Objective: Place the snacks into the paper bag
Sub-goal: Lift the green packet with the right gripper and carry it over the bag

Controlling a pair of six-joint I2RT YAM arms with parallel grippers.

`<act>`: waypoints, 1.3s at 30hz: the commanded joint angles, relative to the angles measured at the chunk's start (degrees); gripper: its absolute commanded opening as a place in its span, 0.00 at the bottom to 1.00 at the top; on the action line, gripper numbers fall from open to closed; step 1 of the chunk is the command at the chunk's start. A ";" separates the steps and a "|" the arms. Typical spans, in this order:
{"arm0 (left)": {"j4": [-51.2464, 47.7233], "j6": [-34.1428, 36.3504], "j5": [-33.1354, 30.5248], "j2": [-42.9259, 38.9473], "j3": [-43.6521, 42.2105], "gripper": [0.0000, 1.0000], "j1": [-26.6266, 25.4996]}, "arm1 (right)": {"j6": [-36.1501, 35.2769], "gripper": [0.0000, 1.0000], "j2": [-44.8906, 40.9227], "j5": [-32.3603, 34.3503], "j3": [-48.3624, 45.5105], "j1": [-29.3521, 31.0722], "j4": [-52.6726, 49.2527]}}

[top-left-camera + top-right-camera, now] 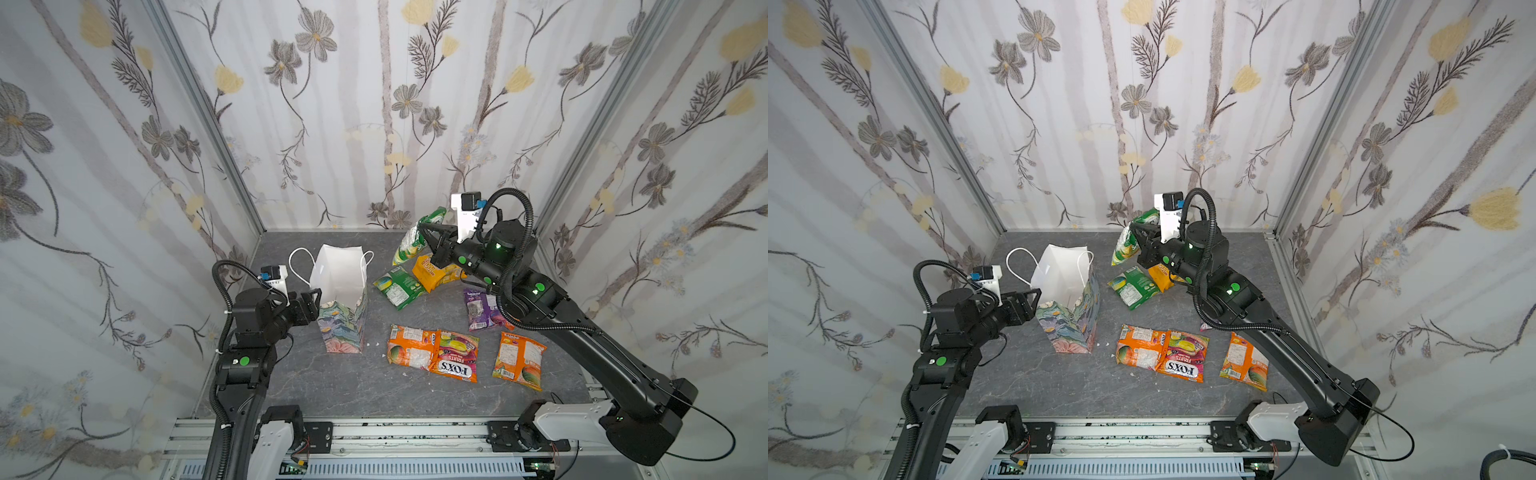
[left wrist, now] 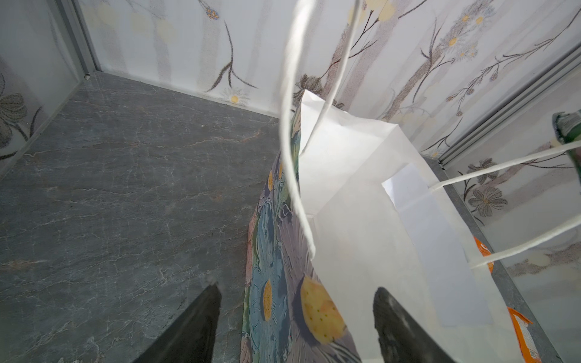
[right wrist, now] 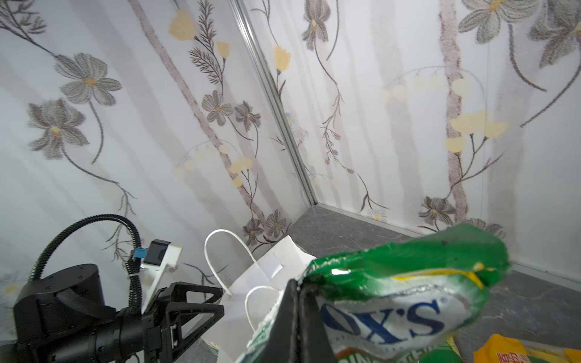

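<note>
Progress early: right gripper (image 1: pixel 422 226) clamps green packet (image 1: pixel 409 245) aloft, left gripper (image 1: pixel 313 299) open astride bag (image 1: pixel 340 328) wall, six packets (image 1: pixel 455 357) left on table (image 1: pixel 332 382), none visible in bag.

The right arm (image 1: pixel 602 357) covers part of the purple packet (image 1: pixel 478 311), its print seemingly unreadable.

Floral wallpaper walls (image 1: pixel 374 124), aluminium corner posts (image 1: pixel 234 174), grey marbled floor (image 1: pixel 332 382).
</note>
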 commanded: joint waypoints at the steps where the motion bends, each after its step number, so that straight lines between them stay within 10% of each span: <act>1: 1.61 0.48 0.77 0.03 -0.08 0.76 0.07 | -1.61 0.00 1.44 0.08 3.47 1.73 5.83; 39: 1.00 0.65 -2.14 -0.22 -0.44 0.77 0.08 | -15.12 0.00 33.89 -5.30 44.30 12.58 -26.12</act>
